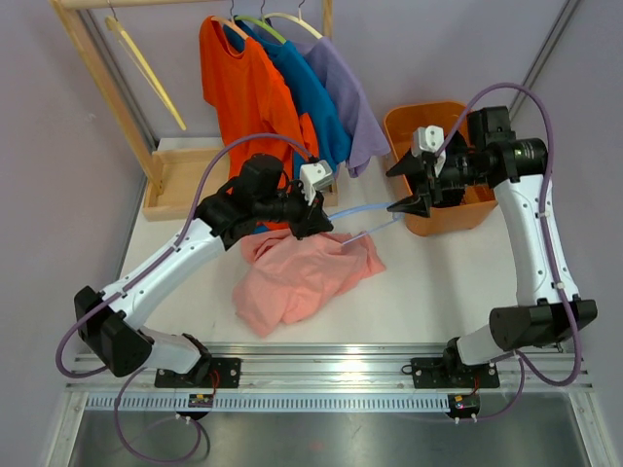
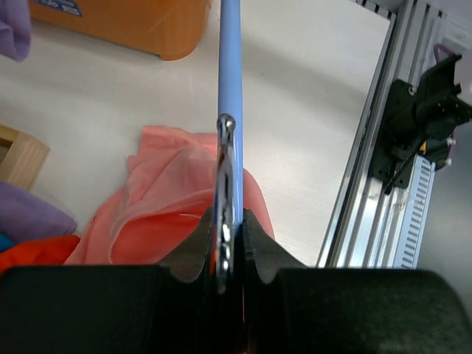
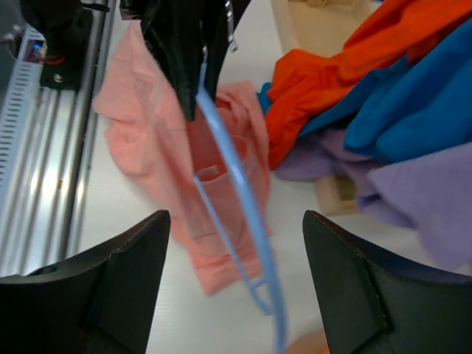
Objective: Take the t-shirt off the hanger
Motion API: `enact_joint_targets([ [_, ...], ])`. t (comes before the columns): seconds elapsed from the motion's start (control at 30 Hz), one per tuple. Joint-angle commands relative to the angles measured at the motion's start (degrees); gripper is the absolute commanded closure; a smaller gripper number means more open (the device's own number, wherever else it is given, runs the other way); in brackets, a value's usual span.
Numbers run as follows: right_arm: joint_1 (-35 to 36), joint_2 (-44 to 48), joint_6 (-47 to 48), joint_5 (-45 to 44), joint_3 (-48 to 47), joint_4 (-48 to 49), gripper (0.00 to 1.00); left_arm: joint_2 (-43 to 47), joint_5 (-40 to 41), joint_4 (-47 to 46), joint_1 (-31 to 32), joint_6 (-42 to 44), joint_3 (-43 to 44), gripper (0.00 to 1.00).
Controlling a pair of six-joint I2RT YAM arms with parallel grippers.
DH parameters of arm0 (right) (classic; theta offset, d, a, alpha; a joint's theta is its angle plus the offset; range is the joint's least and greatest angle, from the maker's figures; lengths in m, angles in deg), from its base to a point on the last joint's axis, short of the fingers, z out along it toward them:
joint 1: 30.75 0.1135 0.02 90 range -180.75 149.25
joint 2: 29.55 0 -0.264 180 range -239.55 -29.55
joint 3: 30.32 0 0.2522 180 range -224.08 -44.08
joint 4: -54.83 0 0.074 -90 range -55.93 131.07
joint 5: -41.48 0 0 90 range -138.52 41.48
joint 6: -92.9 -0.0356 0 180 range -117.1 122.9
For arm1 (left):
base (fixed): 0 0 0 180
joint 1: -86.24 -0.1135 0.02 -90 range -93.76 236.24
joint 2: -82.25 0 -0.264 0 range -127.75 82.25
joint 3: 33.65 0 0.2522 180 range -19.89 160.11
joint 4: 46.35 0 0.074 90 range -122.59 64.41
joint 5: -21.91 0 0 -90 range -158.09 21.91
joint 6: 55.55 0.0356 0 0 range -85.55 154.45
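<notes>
Progress: we judged the main step only partly done. The pink t-shirt (image 1: 302,277) lay crumpled on the white surface (image 1: 438,292). The blue hanger (image 2: 230,66) was held with one end inside it, and with bare plastic along every part we could see.

Doubt: in the right wrist view the hanger crossed over the cloth. We could not tell how far its lower bar reached into the shirt.

Left tool (image 2: 226,221): almost closed, clamped on the metal hook (image 2: 225,133) of the hanger, with the frame pointing out toward the other arm.

Right tool (image 1: 401,190): fingers spread wide with nothing in their grip. The far end of the hanger reached in between them, and neither finger pressed on it as far as we could make out.

T-shirt position: mid-surface, just below the left tool, between the two arms and a little way back from the front rail (image 1: 331,365). It was apart from the orange bin (image 1: 458,219) at the right.

Other clothes: an orange shirt (image 1: 243,88), a blue shirt (image 1: 307,88) and a purple shirt (image 1: 350,107) hung on the wooden rack (image 1: 102,88) at the back. They were not touched by either arm.

Left to do: in our judgement, only to get the end of the hanger that is still inside out of the shirt, then to set the hanger aside. Where it should go, we could not say from these views.
</notes>
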Motion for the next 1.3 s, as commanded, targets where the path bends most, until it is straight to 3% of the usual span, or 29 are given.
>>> enact_joint_targets([
  [0.0, 2.23, -6.5, 11.5, 1.39, -9.23, -13.73, 0.2, -0.68, -5.94, 1.29, 0.04, 8.03, 5.9, 1.0],
  [0.03, 3.29, -9.65, 13.61, -1.15, -11.25, -17.32, 0.2, -1.21, -5.95, 1.56, 0.04, 8.48, 6.43, 1.0],
  [0.2, 11.98, -11.44, 13.55, -4.95, -11.45, -16.57, 0.19, -2.0, -6.57, 2.09, 0.04, 9.1, 8.19, 1.0],
  [0.47, 16.65, -13.02, 6.43, -9.34, -9.08, -11.29, 0.23, -0.42, -6.92, 1.65, 0.04, 9.01, 6.88, 1.0],
  [0.6, 18.67, -13.55, 4.06, -11.1, -6.53, -10.42, 0.41, 0.37, -6.22, 0.95, 0.04, 8.93, 6.26, 1.0],
  [0.63, 19.02, -13.63, 3.62, -11.37, -5.92, -9.54, 0.57, 0.8, -5.95, 0.69, 0.04, 8.84, 6.09, 1.0],
  [0.8, 19.03, -12.15, 1.16, -11.28, -4.85, -8.39, 0.96, 2.56, -2.46, -2.56, 0.04, 6.82, 3.64, 1.0],
  [0.9, 19.03, -9.34, -1.47, -13.03, -3.72, -7.0, 1.0, 4.23, 3.85, -4.15, -0.04, 4.02, 1.35, 0.99],
  [0.97, 19.03, -7.49, -3.93, -14.44, -0.82, -4.98, 1.0, 7.03, 7.57, -6.95, -0.13, 0.25, -0.32, 0.77],
  [1.0, 19.03, -5.57, -7.25, -16.01, 0.32, -2.35, 1.0, 8.35, 10.45, -7.92, -0.13, -1.34, -1.81, 0.59],
  [1.03, 19.03, -4.85, -9.11, -16.81, 2.16, -1.02, 1.0, 9.58, 12.22, -9.93, -0.13, -2.75, -2.35, 0.33],
  [1.13, 19.03, -2.65, -15.97, -18.84, 4.71, 2.76, 1.0, 14.16, 16.62, -11.18, -0.13, -8.46, -4.01, 0.16],
  [1.27, 19.03, -1.6, -27.04, -20.07, 6.92, 8.21, 1.0, 18.56, 22.16, -8.12, -0.13, -15.74, -5.34, 0.05],
])
